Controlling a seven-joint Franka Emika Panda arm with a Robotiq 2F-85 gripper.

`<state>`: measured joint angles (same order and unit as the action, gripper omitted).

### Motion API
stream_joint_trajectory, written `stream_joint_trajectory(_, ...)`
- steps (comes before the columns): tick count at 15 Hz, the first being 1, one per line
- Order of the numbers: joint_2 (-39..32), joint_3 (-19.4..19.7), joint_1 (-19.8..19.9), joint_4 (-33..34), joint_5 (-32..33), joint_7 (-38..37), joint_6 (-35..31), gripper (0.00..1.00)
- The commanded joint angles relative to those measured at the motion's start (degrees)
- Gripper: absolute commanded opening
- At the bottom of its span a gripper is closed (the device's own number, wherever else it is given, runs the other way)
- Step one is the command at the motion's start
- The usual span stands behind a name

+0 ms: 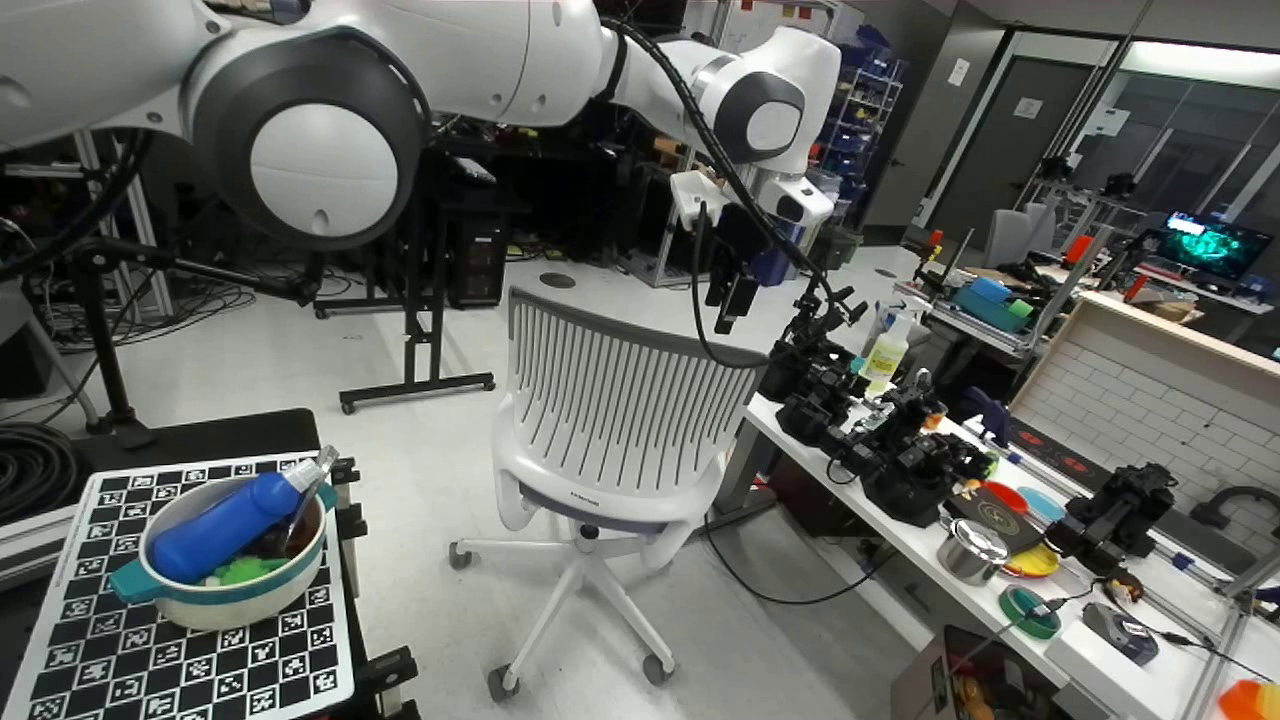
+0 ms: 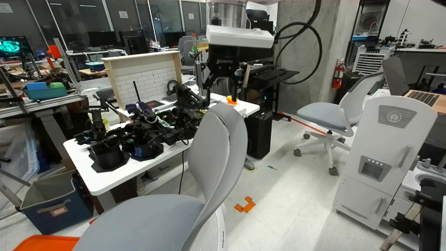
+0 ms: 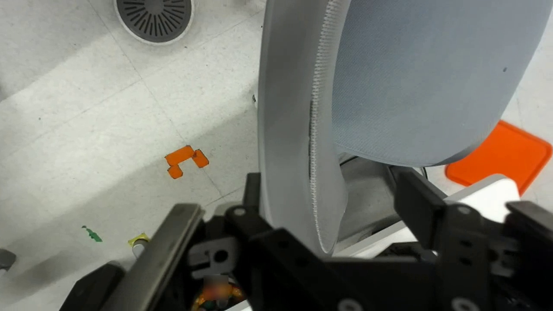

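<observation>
- We see the grey chair (image 1: 600,480) standing on the floor (image 2: 278,223), below the end effector (image 2: 221,100) and near the white counter (image 2: 87,174).
- Its backrest (image 1: 630,390) shows vertical slots behind; along its edge we notice a zigzag seam (image 3: 314,129).
- The seat (image 2: 150,219) is blue-grey, the base (image 1: 585,575) white.
- The fingers (image 2: 208,96) stand apart; whether they touch the chair, we cannot tell.

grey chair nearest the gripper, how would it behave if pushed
The chair would probably roll, since it stands on wheels. Its wide-spread legs suggest a gentle push wouldn't tip it. The thin, slatted backrest might flex a little under pressure.
</observation>
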<state>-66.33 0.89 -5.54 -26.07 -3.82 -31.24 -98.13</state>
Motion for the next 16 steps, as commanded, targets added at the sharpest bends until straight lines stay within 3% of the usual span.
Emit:
stream_joint_trajectory(1, -0.3, -0.3, 0.2, 0.7, 0.0, 1.6, 0.9, 1.0)
stream_joint_trajectory(10, -0.2, -0.1, 0.2, 0.1, 0.1, 0.6, 0.1, 1.0)
stream_joint_trajectory(16, -4.6, 0.5, 0.1, 1.1, 0.8, 1.2, -0.8, 1.0)
